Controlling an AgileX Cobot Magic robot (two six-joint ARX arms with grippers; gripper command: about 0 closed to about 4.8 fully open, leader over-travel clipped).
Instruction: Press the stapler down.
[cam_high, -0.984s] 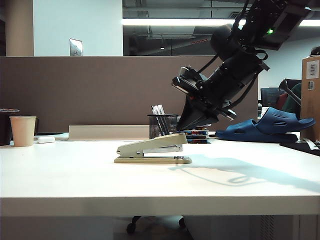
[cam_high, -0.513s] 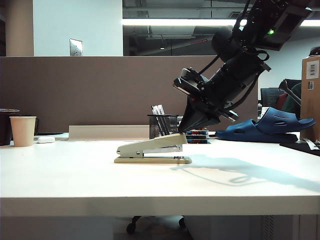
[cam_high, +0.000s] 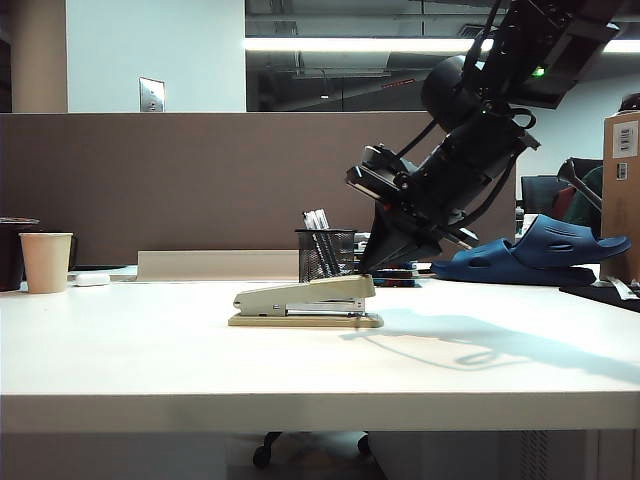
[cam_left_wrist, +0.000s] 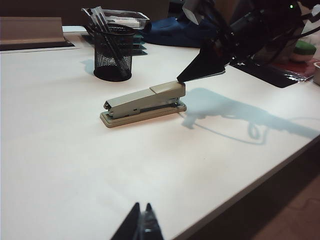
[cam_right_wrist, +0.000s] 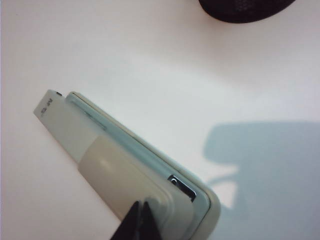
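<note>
While I watch the exterior view, the stapler lies flat on the white surface near its middle, top arm lowered almost level over the base. My right gripper slants down from the upper right, and its dark tip meets the raised front end of the stapler's top arm. A black mesh pen cup stands just behind the stapler, a paper cup sits far off to the left, and a blue sandal rests behind the arm on the right.

From the left wrist view, I see the stapler well apart from my left gripper, whose jaws are pressed together low over the near part of the surface. The right gripper comes to a point on the stapler's front end, beside the pen cup.

On the right wrist view, the stapler fills the lower part of the picture, lying diagonally on the surface. The right gripper has its jaws closed to a single tip, resting directly on the beige top arm near the front end, not around it.
</note>
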